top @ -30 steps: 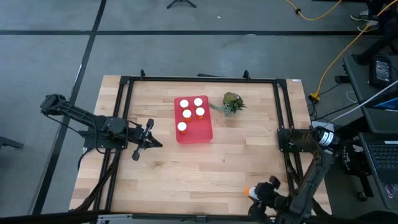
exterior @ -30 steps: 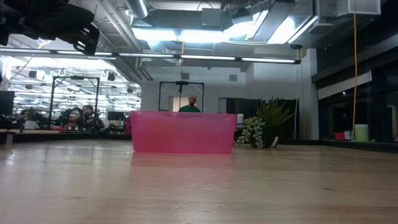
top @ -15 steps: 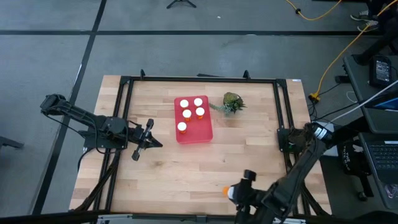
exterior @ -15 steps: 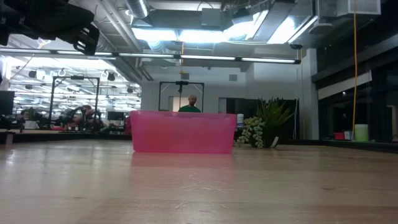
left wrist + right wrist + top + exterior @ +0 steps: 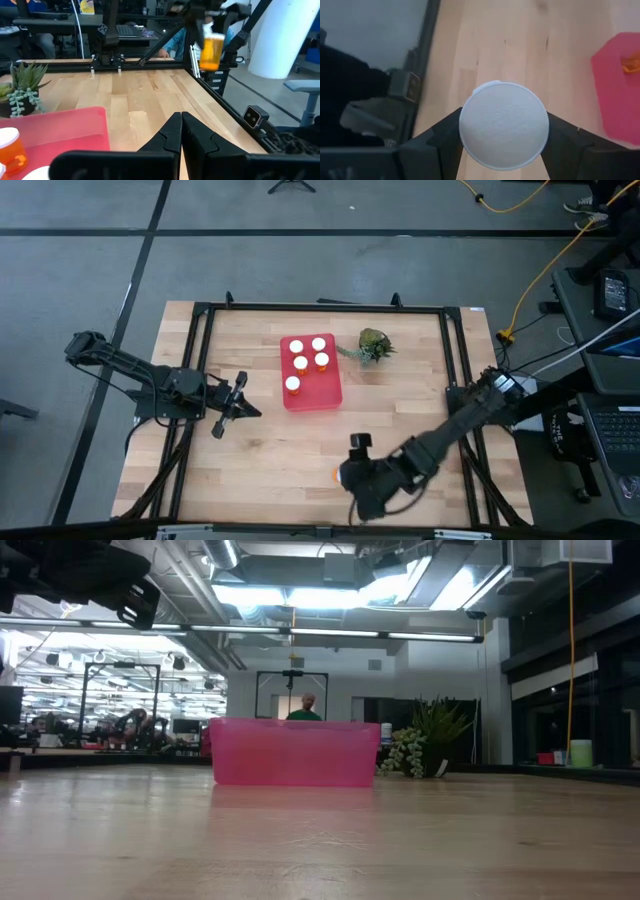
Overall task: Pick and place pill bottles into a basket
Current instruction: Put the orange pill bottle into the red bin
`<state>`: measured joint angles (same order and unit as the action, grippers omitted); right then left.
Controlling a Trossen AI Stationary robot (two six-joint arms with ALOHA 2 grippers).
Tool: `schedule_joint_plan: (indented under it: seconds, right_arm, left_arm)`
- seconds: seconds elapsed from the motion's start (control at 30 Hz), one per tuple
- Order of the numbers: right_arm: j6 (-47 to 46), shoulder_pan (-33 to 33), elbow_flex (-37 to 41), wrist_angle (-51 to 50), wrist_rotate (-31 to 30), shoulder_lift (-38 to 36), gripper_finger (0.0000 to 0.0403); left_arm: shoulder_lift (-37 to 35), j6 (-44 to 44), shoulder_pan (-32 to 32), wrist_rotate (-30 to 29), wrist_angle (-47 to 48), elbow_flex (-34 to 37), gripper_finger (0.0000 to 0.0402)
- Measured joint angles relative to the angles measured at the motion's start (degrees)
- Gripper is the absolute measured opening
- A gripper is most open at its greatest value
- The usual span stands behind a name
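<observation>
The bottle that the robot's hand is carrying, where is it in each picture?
High view: the carried pill bottle sits in the right hand, near the table's front edge.
Low view: not in it.
Left wrist view: it hangs above the table's far corner.
Right wrist view: its white cap fills the middle.
Shared landmark: the red basket.
</observation>
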<state>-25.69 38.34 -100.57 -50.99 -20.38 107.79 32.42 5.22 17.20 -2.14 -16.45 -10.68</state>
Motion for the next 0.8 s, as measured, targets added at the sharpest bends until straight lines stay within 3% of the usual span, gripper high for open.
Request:
schedule_joint_plan:
  seconds: [0.3,0.6,0.8]
  right_arm:
    - [8.6,-7.9,9.4,8.5,7.1,-1.1,0.0218]
    - [14.7,-15.7,25.0,20.7,9.9,-12.7,0.0218]
    - [19.4,-21.8,30.7,21.9,11.9,-17.5,0.0218]
  left_arm:
    - [0.0,0.0,0.0,0.3,0.1,0.0,0.0007]
    - [0.0,0.0,0.0,0.3,1.9,0.0,0.0004]
    - [0.3,-3.2,0.0,0.1,1.1,0.0,0.0008]
